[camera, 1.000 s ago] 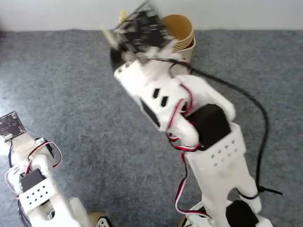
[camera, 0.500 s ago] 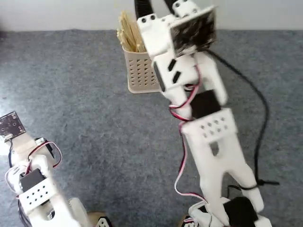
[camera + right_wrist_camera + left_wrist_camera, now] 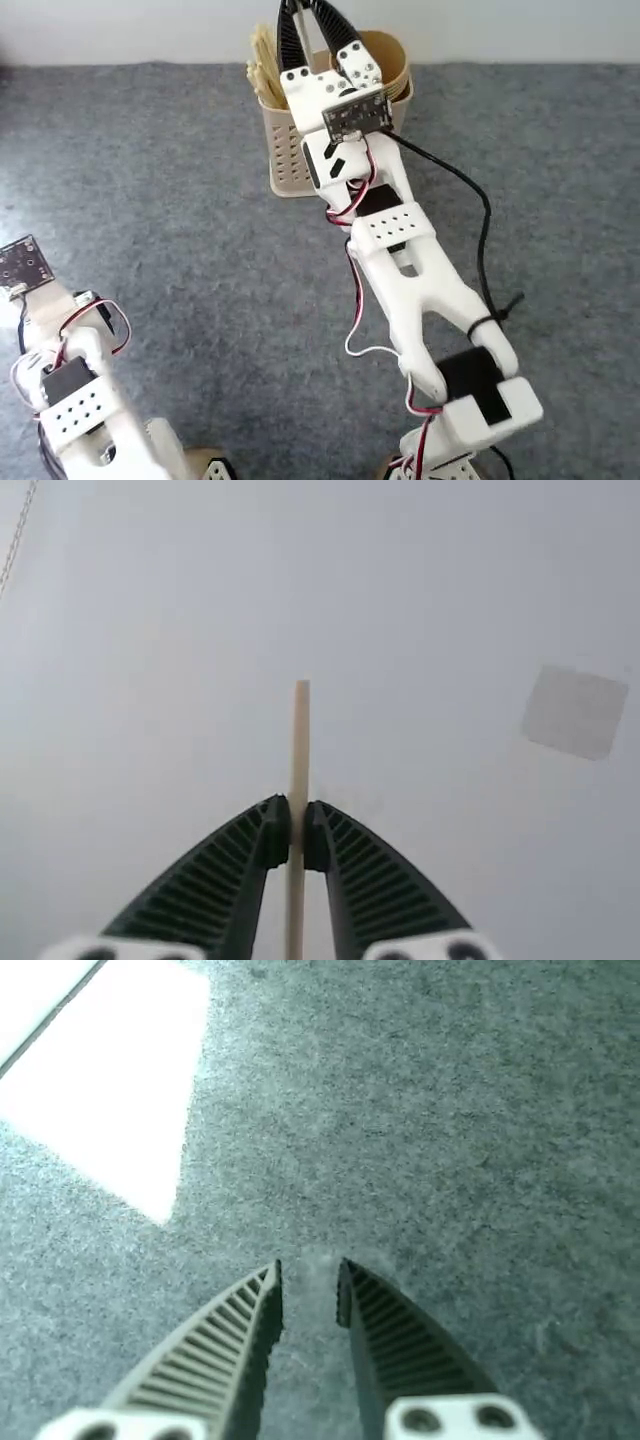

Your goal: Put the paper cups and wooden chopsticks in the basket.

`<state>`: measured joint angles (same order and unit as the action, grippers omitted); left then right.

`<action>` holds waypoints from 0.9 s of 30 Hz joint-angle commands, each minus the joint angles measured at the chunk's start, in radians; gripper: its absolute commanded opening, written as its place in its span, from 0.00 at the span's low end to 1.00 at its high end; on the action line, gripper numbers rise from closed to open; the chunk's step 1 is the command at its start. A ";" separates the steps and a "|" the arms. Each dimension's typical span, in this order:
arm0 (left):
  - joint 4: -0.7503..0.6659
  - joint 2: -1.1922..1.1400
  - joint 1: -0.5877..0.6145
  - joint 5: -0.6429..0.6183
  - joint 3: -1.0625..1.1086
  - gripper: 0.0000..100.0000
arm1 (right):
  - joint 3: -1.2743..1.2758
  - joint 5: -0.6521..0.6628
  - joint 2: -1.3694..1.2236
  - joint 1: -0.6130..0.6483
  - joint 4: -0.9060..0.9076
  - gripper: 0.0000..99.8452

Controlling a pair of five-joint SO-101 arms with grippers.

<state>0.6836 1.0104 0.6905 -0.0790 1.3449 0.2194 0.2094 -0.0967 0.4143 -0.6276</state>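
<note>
Right wrist view: right gripper (image 3: pixel 295 818) is pinched tight on one wooden chopstick (image 3: pixel 299 745). The jaws are closed down to the stick's own width. The stick runs out past the tips, w/ a pale wall (image 3: pixel 450 600) behind it.

High view gives the placement. The right gripper (image 3: pixel 306 12) sits at top centre of the frame, and the right arm (image 3: pixel 420 280) stretches from lower right up to it. Its dark fingers angle toward the frame's top edge, above the basket (image 3: pixel 295 160).

The basket is beige and perforated, upright on grey carpet (image 3: pixel 180 200) at top centre. A bundle of chopsticks (image 3: pixel 265 65) stands in its left end, tips above the rim. The paper cups (image 3: pixel 392 62), a nested stack, are at the basket's right end, just beside the wrist. Whether they're inside the basket or just behind it, can't tell, since the arm covers their base. A black cable (image 3: pixel 480 210) loops along the arm's right side.

Left wrist view: left gripper (image 3: pixel 310 1278) is a little open, w/ a narrow gap btwn the tips and nothing in it. It points down at the carpet, near a white patch (image 3: pixel 110 1070). In the high view the left arm (image 3: pixel 70 390) sits at lower left, well apart from the basket.
</note>
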 commanded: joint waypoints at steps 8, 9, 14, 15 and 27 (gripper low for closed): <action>-0.023 0.017 -0.008 0.011 -0.035 0.09 | 0.011 -0.058 0.128 0.002 0.321 0.20; -0.023 0.017 -0.008 0.011 -0.035 0.09 | 0.011 -0.084 0.166 0.002 0.364 0.19; -0.023 0.017 -0.008 0.011 -0.035 0.09 | 0.012 -0.215 0.390 0.002 0.667 0.10; -0.023 0.017 -0.008 0.011 -0.035 0.09 | 0.012 -0.236 0.430 0.002 0.739 0.07; -0.072 0.018 -0.063 0.011 -0.004 0.09 | 0.014 -0.265 0.719 -0.004 1.434 0.01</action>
<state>0.6375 1.0104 0.6414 -0.0775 1.3479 0.2409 -0.0453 0.5539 0.4127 0.6736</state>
